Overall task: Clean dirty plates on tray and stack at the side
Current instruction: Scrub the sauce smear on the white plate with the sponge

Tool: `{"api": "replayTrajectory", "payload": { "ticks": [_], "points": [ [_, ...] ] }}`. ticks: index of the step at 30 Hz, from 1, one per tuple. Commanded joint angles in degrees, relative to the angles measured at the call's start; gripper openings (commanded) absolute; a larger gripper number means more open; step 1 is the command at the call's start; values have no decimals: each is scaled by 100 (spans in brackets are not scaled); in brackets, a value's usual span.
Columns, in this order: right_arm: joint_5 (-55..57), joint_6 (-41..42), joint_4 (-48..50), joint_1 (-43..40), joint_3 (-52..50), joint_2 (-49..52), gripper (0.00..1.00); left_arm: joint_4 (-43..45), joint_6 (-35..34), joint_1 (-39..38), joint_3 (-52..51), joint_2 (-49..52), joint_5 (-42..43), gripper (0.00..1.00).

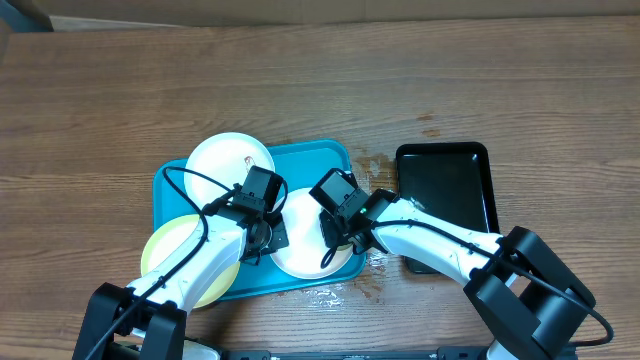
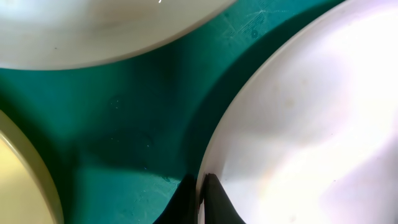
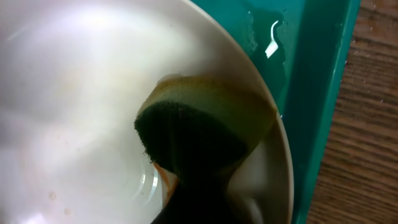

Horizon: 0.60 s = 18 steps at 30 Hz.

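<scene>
The white plate (image 2: 311,124) is pinched at its rim by the left gripper (image 2: 200,200); a sponge (image 3: 205,118) is clamped onto it by the right gripper (image 3: 198,186), fingertips obscured.

There are 3 plates: 2 white ones, the rear white plate (image 1: 230,165) and the front white plate (image 1: 300,255), plus 1 yellow plate (image 1: 170,250). There are 2 trays: 1 blue tray (image 1: 325,152) and 1 black tray (image 1: 445,190). There is 1 sponge (image 3: 199,118). 2 arms show, the left arm (image 1: 195,265) and the right arm (image 1: 440,240), each with 1 claw, making 2 claws: the left claw (image 2: 200,202) and the right claw (image 1: 338,235). 1 wooden tabletop (image 1: 320,80) carries it all.
</scene>
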Motion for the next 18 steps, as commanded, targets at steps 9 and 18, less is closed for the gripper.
{"api": "replayTrajectory", "payload": {
  "ticks": [9, 18],
  "points": [
    [-538, 332, -20, 35, -149, -17, 4, -83, -31, 22, -96, 101, -79, 4],
    [-951, 258, 199, -166, 24, -76, 4, -87, -28, 22, -96, 101, -79, 4]
  ]
}}
